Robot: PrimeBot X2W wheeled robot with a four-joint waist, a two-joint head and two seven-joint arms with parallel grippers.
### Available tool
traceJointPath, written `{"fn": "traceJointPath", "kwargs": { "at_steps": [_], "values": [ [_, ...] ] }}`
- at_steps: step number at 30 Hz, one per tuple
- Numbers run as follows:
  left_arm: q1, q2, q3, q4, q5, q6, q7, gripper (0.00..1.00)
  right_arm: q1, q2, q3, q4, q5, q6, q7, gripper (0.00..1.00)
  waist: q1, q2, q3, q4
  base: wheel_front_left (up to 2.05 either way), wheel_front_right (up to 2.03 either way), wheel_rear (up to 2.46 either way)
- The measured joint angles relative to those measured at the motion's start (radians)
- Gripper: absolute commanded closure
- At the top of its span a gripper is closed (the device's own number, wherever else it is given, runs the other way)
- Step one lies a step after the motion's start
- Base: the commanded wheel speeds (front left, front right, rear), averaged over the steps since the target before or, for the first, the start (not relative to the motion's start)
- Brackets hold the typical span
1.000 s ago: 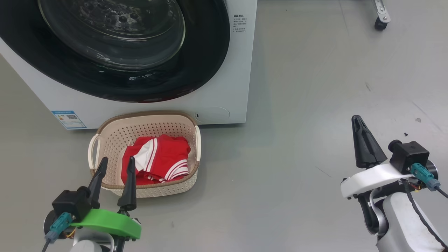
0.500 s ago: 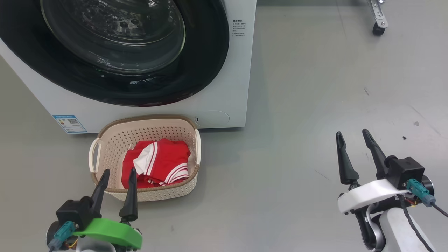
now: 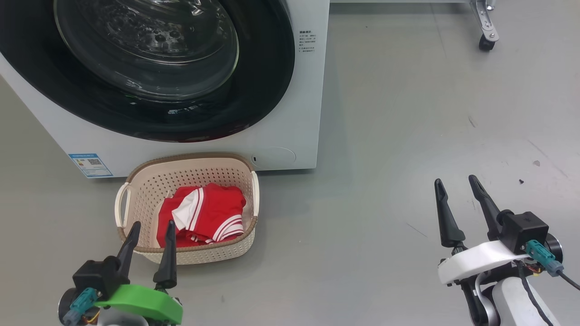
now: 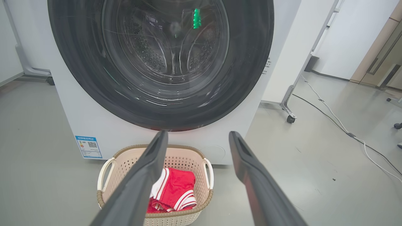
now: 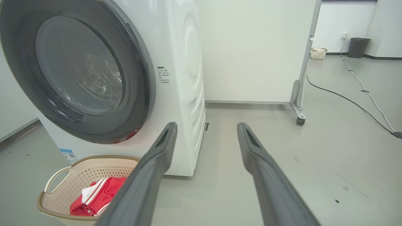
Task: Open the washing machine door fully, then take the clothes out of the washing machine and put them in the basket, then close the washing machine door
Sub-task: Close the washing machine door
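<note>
Bright, soft shadows, glare on door (image 3: 149, 68), edges perhaps bowed

White boxy front-loading washing machine (image 3: 304, 90) with a small blue label (image 3: 89, 165). Glossy black round washing machine door (image 3: 145, 68), clear glass at centre. Cream perforated plastic basket (image 3: 149, 181), brown woven-look rim. Red jersey clothes (image 3: 208, 213), white stripes and trim. Plain grey floor (image 3: 408, 136).

Probably a lab or test room, not a home: a washing machine (image 5: 188, 62) stands free on bare grey floor (image 5: 282, 157), beside a wheeled white partition (image 5: 251, 47), loose cables (image 5: 364, 94) trailing at frame right.
</note>
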Motion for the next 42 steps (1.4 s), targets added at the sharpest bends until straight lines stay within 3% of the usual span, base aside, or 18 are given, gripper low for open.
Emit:
{"fn": "traceJointPath", "kwargs": {
  "at_steps": [17, 42],
  "values": [
    [0.001, -0.003, 0.021, -0.008, 0.046, 0.000, 0.000, 0.00, 0.021, 0.010, -0.021, -0.018, -0.009, 0.004, 0.000, 0.00, 0.0000, 0.0000, 0.004, 0.005, 0.00, 0.00, 0.00],
    [0.004, -0.012, -0.002, -0.027, -0.006, 0.000, 0.000, 0.00, 0.024, 0.027, -0.042, -0.025, -0.023, 0.018, 0.000, 0.00, 0.0000, 0.0000, 0.004, 0.004, 0.00, 0.00, 0.00]
  ]
}}
